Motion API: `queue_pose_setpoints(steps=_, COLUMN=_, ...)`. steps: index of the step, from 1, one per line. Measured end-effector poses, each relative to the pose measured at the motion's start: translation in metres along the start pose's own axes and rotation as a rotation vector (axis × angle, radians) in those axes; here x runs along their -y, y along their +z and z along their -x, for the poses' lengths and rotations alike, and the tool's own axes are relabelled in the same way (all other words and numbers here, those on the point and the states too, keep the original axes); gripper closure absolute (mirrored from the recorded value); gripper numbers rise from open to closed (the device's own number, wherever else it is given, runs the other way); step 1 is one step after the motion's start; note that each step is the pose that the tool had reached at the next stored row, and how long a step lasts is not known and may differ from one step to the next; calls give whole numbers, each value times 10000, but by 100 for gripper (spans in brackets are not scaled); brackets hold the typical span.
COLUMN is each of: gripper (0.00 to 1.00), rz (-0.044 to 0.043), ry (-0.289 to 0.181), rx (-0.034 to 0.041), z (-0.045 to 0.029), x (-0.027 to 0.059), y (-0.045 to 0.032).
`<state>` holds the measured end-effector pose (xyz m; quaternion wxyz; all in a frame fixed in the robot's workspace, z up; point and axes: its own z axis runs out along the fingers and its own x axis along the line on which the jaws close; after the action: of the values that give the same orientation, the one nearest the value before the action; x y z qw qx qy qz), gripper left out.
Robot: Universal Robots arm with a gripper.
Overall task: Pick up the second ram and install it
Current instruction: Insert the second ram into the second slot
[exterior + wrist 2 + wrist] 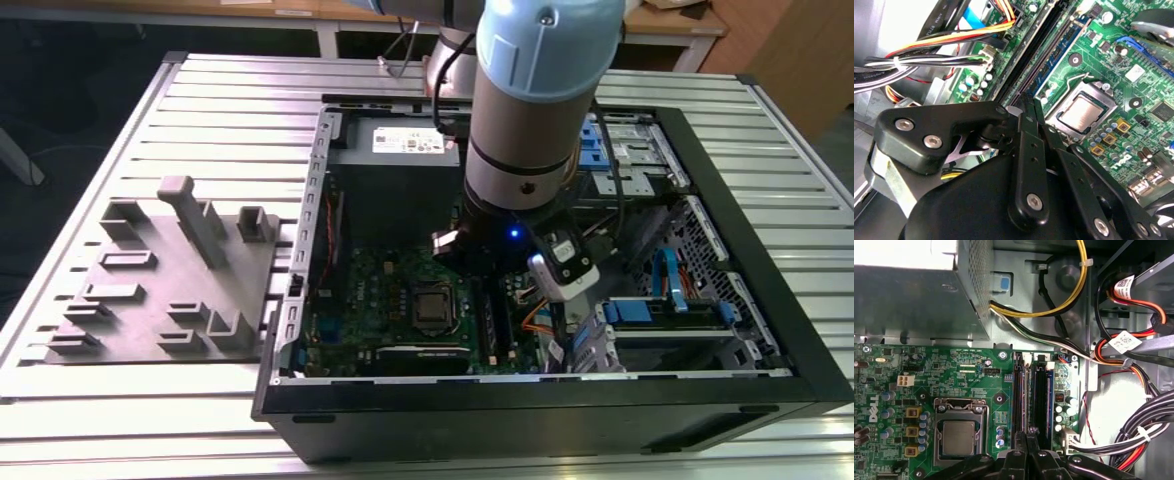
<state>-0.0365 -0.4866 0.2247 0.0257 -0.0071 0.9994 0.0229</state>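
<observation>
Green motherboard (979, 385) on the left, then the long thin dark blue-green memory stick (1064, 52), sitting in its slot I think. Gripper (1027, 436) fingers are clenched together right over it. It's light, stiff and fragile, so grab the long edges.

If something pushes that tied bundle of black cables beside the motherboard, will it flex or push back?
The cable bundle would probably flex and bend aside, since its strands hang in loose curves. The white tie likely makes the strands shift together rather than splay apart.
</observation>
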Motion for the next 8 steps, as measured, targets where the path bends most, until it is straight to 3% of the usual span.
queue_pose_setpoints(steps=5, gripper=92, rz=1, ry=0, rx=1, z=0, x=0, y=4)
queue_pose_setpoints(steps=8, gripper=92, rz=-1, ry=0, rx=0, z=2, x=-2, y=-37)
